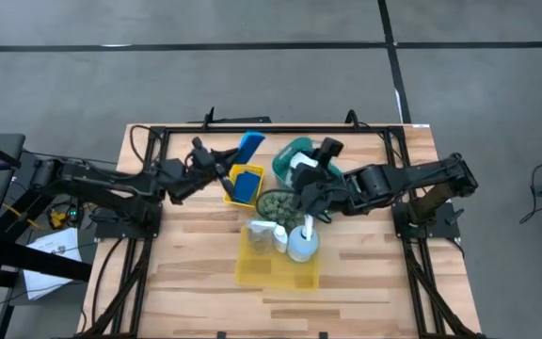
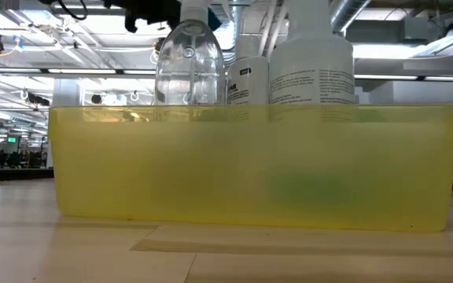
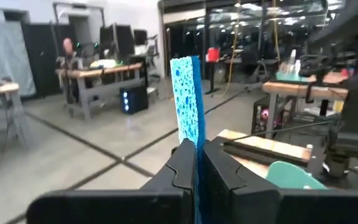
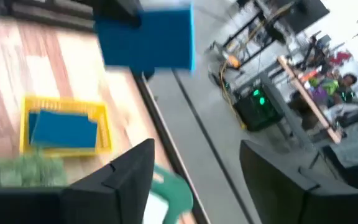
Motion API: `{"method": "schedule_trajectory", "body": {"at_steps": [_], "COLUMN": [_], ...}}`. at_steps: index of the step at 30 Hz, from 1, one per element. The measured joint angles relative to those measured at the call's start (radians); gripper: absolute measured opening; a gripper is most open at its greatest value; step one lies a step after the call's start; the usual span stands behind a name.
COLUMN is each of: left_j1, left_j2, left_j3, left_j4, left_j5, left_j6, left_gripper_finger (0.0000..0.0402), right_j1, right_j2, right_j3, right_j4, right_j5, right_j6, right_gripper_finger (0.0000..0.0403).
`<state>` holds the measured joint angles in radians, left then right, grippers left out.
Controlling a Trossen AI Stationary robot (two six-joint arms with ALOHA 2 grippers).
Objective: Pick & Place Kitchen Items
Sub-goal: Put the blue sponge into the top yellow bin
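Note:
My left gripper [image 1: 226,162] is shut on a blue sponge [image 3: 187,93], held in the air at the table's far side above the small yellow bin [image 1: 243,185]. A second blue sponge [image 4: 64,129] lies in that bin. My right gripper [image 4: 197,180] stands open with nothing between its fingers, raised between the teal basket [image 1: 293,153] and the green bumpy ball [image 1: 276,201]. In the right wrist view the held sponge [image 4: 145,36] shows ahead of it. In the big yellow bin [image 2: 250,165] stand a clear spray bottle [image 2: 189,67] and a white bottle [image 2: 311,71]. My left gripper pinches the sponge's two broad faces at its near end [image 3: 196,148] between its two fingers. The fingers come level from the table's left. The rest of the sponge sticks out past the fingertips, lifted clear of the bin and the table.
The black frame rail [image 1: 271,129] runs along the table's far edge behind the bins. The big yellow bin [image 1: 276,256] sits mid-table. Bare wood [image 1: 186,282] lies at the near left and near right.

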<state>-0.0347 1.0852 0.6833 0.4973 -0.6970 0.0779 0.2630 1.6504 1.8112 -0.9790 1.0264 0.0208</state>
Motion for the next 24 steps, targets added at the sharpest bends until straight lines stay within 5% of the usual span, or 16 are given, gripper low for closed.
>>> {"method": "schedule_trajectory", "body": {"at_steps": [11,24], "left_j1": [0.230,0.376], "left_j2": [-0.238,-0.285], "left_j3": [-0.169,-0.209], "left_j4": [-0.080,-0.129], "left_j5": [0.148,0.379], "left_j6": [-0.198,-0.303], "left_gripper_finger": [0.0005,0.0005], "right_j1": [0.103,0.296], "right_j2": [-0.024,-0.073], "right_j3": [-0.001,-0.018], "right_j4": [-0.545,-0.594], "right_j5": [0.164,0.212], "right_j6": [0.551,0.730], "right_gripper_finger": [0.0239,0.0240]}}
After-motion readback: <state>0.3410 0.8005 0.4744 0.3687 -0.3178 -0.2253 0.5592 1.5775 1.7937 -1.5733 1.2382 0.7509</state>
